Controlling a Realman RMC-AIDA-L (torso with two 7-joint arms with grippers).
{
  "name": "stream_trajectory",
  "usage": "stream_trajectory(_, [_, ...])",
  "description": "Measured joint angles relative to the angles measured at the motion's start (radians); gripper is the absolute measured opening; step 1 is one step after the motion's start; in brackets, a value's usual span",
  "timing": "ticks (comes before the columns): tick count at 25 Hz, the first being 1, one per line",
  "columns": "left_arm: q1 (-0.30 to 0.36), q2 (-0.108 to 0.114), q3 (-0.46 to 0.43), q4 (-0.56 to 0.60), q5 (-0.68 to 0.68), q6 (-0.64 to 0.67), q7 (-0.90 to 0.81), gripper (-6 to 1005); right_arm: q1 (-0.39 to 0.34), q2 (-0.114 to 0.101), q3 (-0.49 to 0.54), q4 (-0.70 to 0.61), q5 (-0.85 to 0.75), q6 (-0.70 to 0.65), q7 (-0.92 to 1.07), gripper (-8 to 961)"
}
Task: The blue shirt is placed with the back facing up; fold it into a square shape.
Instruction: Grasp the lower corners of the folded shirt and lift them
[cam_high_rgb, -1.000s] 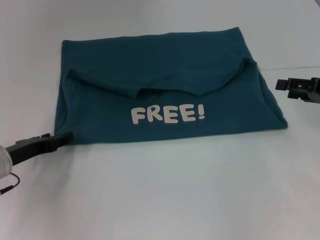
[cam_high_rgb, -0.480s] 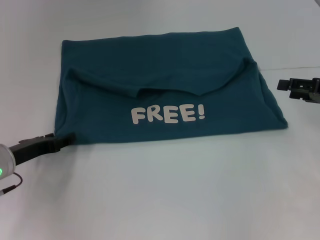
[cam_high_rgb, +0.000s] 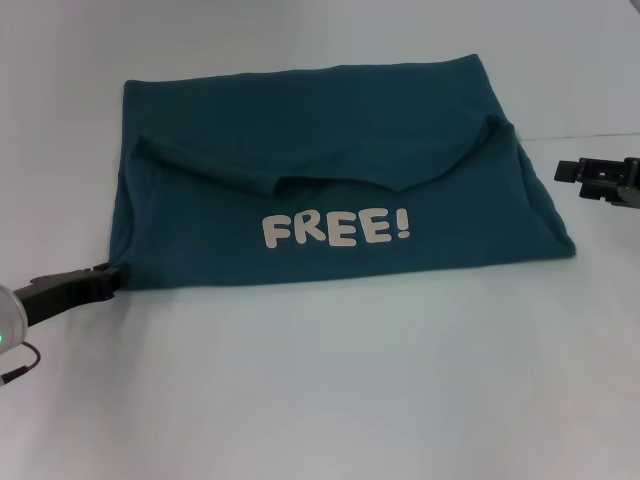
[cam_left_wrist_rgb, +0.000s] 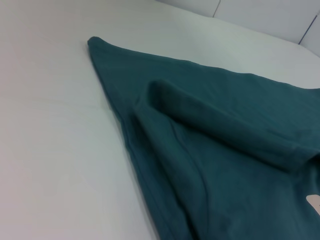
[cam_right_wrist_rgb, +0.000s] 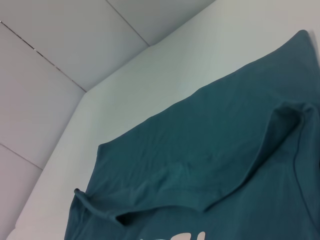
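The blue shirt (cam_high_rgb: 330, 190) lies folded on the white table as a wide teal rectangle. Its lower part is folded up over it, with white "FREE!" lettering (cam_high_rgb: 335, 228) facing up. The folded edge and sleeves form a curved ridge across the middle. My left gripper (cam_high_rgb: 112, 273) sits low on the table, closing at the shirt's near left corner. My right gripper (cam_high_rgb: 566, 170) hovers just off the shirt's right edge, apart from it. The shirt fills about half of the left wrist view (cam_left_wrist_rgb: 225, 150) and the right wrist view (cam_right_wrist_rgb: 210, 165).
The white table (cam_high_rgb: 330, 400) stretches bare in front of the shirt and to both sides. A dark cable (cam_high_rgb: 20, 365) hangs by my left arm at the near left. Pale wall panels (cam_right_wrist_rgb: 75, 45) stand behind the table's far edge.
My left gripper has partly closed at the shirt's near left corner. The shirt and the right gripper have not moved.
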Motion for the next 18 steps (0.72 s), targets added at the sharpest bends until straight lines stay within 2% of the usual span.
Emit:
stream_trajectory(14, [-0.003, 0.0, 0.006, 0.0, 0.0, -0.001, -0.006, 33, -0.001, 0.001, -0.036, 0.001, -0.03, 0.05, 0.009, 713])
stream_trajectory(18, [0.001, 0.003, 0.006, 0.004, 0.0, 0.009, -0.018, 33, 0.005, 0.003, -0.04, 0.001, -0.099, 0.091, 0.036, 713])
